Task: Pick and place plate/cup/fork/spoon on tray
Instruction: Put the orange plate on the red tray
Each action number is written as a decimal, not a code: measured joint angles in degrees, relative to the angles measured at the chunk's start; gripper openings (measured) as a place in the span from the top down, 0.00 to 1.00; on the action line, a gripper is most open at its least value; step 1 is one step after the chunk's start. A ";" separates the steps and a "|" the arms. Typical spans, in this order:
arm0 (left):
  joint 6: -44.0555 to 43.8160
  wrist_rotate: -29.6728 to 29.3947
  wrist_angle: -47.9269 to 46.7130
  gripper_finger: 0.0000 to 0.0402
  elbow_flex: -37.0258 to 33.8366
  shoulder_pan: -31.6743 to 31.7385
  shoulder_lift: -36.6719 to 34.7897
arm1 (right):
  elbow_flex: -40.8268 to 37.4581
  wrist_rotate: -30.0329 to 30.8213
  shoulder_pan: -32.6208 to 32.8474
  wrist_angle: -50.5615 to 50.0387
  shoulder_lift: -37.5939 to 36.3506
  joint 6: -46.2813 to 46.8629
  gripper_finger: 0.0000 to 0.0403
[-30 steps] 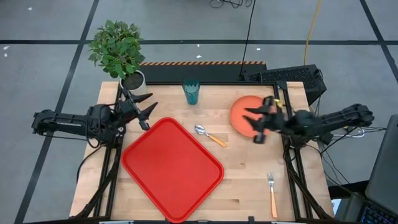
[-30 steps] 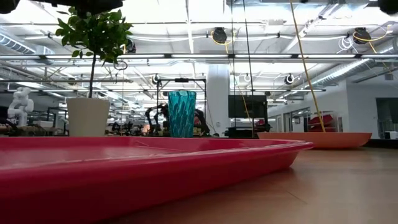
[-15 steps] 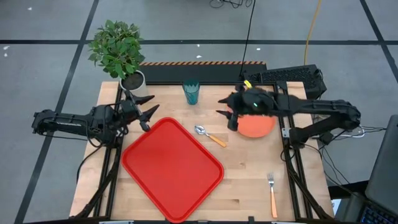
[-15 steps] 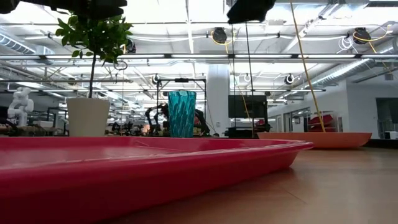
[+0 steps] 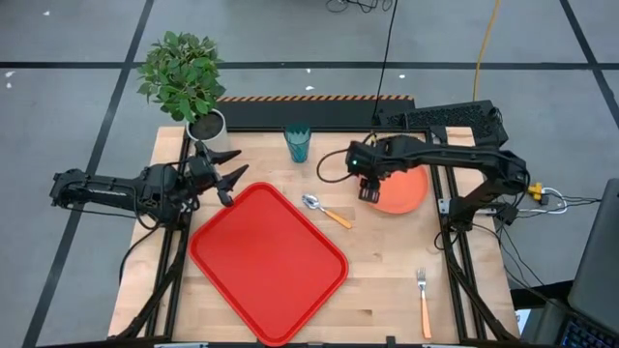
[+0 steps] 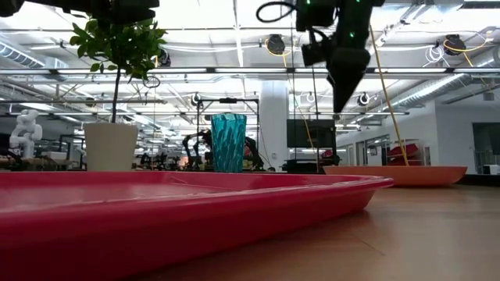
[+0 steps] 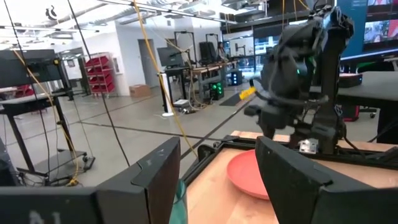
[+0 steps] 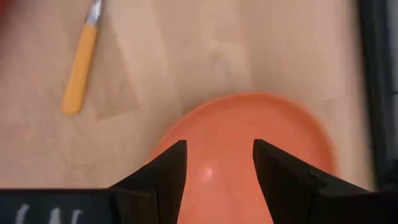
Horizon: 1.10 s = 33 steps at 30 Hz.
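Lying nearest the front edge of the worktop (image 5: pixel 387 280), the fork (image 5: pixel 423 301) sits well apart from everything, untouched. Behind it the red tray (image 5: pixel 268 262) rests empty, with the spoon (image 5: pixel 325 210) just beside its far right corner. Farther back, the right gripper (image 5: pixel 368 187) hangs pointing down over the left rim of the plate (image 5: pixel 404 191), fingers spread apart and holding nothing; the wrist view shows the plate between them. That plate looks light, stiff and slick, lying flat, so a pinch across its shallow raised rim seems the surest hold. The left gripper (image 5: pixel 227 170) waits open near the tray's far left corner. Farthest stands the cup (image 5: pixel 298 143), upright.
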 joint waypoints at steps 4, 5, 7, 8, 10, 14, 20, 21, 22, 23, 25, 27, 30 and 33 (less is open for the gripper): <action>-0.03 0.00 -0.82 0.47 0.00 -0.01 0.00 | -4.30 -1.67 0.15 2.20 -0.07 5.07 0.56; -0.10 -0.02 -1.06 0.47 0.00 0.00 0.00 | -5.59 -3.61 0.13 2.75 -0.07 6.36 0.56; -0.24 -0.04 -1.23 0.47 0.00 0.00 0.00 | -8.40 -7.70 0.21 3.57 -0.07 8.49 0.56; -0.25 -0.04 -1.21 0.47 0.00 -0.02 0.00 | -9.67 -8.94 0.42 3.78 -0.07 9.37 0.56; -0.26 -0.05 -1.13 0.47 0.00 -0.02 0.00 | -11.96 -9.00 0.81 4.08 -0.07 10.87 0.56; -0.65 -0.07 -1.09 0.47 0.00 -0.02 0.00 | -14.80 -8.99 1.60 4.27 -0.07 12.94 0.56; -0.66 -0.09 -1.00 0.47 0.00 -0.02 0.00 | -17.36 -9.06 3.75 7.37 -0.07 14.48 0.56; -0.66 -0.11 -1.00 0.47 0.00 -0.02 0.00 | -17.62 -9.01 3.95 7.92 -0.07 14.74 0.56; -0.66 -0.11 -1.00 0.47 0.00 0.01 0.00 | -17.83 -8.89 4.14 8.42 -0.07 15.00 0.56; -0.67 -0.11 -1.00 0.47 0.00 -0.02 0.00 | -18.01 -8.65 4.31 8.81 -0.07 15.25 0.56; -0.66 -0.13 -0.99 0.47 0.00 0.01 0.00 | -18.37 -7.31 4.70 9.81 -0.07 15.48 0.56; -0.66 -0.13 -0.98 0.47 0.00 -0.01 0.00 | -18.77 -5.29 5.09 10.37 -0.07 15.48 0.56; -0.90 -0.13 -0.94 0.47 0.00 -0.02 0.00 | -19.55 -4.23 5.20 10.35 -0.07 15.52 0.56; -0.90 -0.13 -0.93 0.47 0.00 -0.01 -0.01 | -20.69 -4.30 5.20 11.23 -0.07 15.89 0.56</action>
